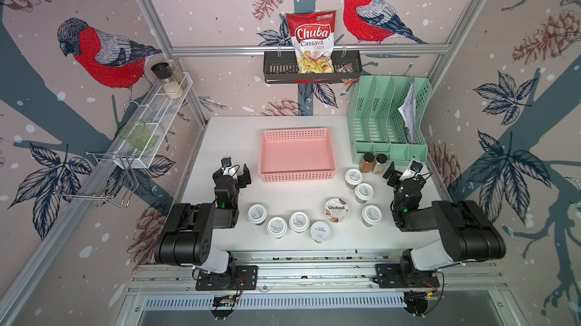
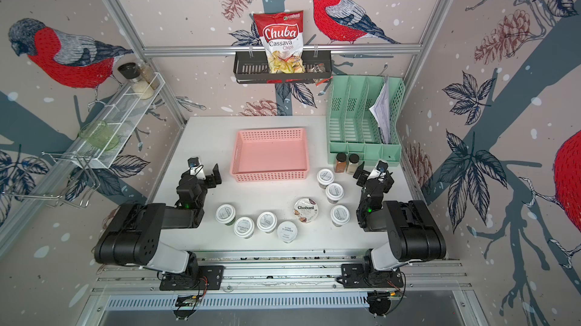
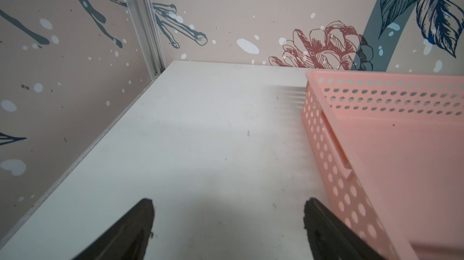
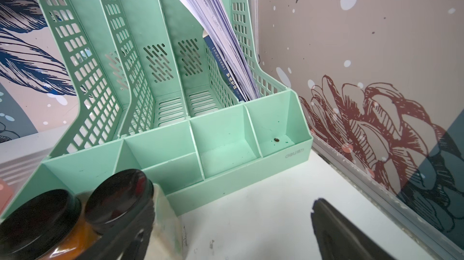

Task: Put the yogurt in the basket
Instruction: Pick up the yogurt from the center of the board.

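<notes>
Several small yogurt cups with white lids stand on the white table in both top views: a front row starting at a cup (image 1: 257, 213) and a right-hand column topped by a cup (image 1: 353, 177). The wider Chobani cup (image 1: 336, 210) sits between them. The pink basket (image 1: 297, 177) (image 2: 270, 176) lies empty behind them. My left gripper (image 1: 232, 173) (image 3: 228, 211) hovers open just left of the basket (image 3: 351, 196), nothing between its fingers. My right gripper (image 1: 405, 174) (image 4: 229, 221) stands open beside two spice jars (image 1: 374, 162), holding nothing.
The mint-green file organiser (image 1: 390, 148) (image 4: 226, 166) with papers fills the back right corner, the black-capped jars (image 4: 75, 211) right before it. A black rack (image 1: 311, 71) with a chips bag hangs on the back wall. A white wire shelf (image 1: 157, 120) runs along the left wall.
</notes>
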